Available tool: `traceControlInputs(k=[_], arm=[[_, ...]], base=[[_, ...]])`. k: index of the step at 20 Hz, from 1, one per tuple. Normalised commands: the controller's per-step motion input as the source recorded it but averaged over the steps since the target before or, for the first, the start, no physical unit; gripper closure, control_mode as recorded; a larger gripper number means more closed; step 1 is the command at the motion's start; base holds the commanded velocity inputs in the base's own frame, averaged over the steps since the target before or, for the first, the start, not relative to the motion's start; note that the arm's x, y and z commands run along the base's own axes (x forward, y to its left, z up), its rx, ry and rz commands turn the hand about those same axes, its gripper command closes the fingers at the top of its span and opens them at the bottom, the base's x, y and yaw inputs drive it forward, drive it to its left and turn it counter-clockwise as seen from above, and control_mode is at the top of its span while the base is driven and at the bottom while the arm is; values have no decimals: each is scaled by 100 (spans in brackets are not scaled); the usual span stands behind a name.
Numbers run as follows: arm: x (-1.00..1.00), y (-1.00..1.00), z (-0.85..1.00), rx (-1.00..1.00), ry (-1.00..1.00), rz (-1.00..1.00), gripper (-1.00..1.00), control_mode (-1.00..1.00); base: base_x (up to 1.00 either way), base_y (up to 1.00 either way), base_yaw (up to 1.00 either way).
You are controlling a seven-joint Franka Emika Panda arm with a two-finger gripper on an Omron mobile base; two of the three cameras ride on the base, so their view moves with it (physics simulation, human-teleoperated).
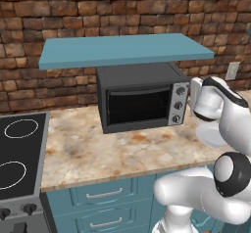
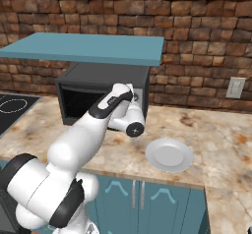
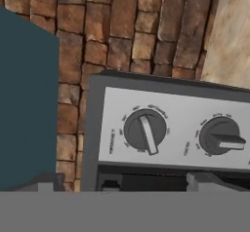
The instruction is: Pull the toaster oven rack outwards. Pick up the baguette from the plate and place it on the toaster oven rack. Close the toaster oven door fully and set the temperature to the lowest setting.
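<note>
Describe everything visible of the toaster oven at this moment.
The toaster oven is a boxy black unit standing upright on the marbled countertop against the brick wall, under the blue shelf. Its door, with dark glass, is shut. A silver side panel carries three round knobs in a column. The open gripper faces those knobs closely, not touching.

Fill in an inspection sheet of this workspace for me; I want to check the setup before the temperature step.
Surface: marbled counter, bare in front of the oven.
Job's things: toaster oven under a blue shelf, its door shut; knobs on the silver panel; white plate holds no baguette.
Clutter: nothing seen.
Tool: tool open, facing the knob panel, holding nothing.
Cables: nothing seen; wall outlet.
Surroundings: brick wall, black stovetop, blue drawers.
</note>
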Motion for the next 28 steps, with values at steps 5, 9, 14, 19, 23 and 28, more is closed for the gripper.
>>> traceControlInputs(k=[5, 9, 14, 19, 23, 28], arm=[[19, 0, -10, 0, 0, 0, -100, -100], [16, -14, -2, 3, -3, 0, -100, -100], [12, -16, -7, 3, -1, 0, -100, -100], [5, -1, -7, 1, 0, 0, -100, -100], [1, 0, 0, 0, 0, 0, -100, -100], [20, 0, 0, 0, 0, 0, -100, -100]], base=[[0, 0, 0], [0, 0, 0], [0, 0, 0], [0, 0, 0], [0, 0, 0], [0, 0, 0]])
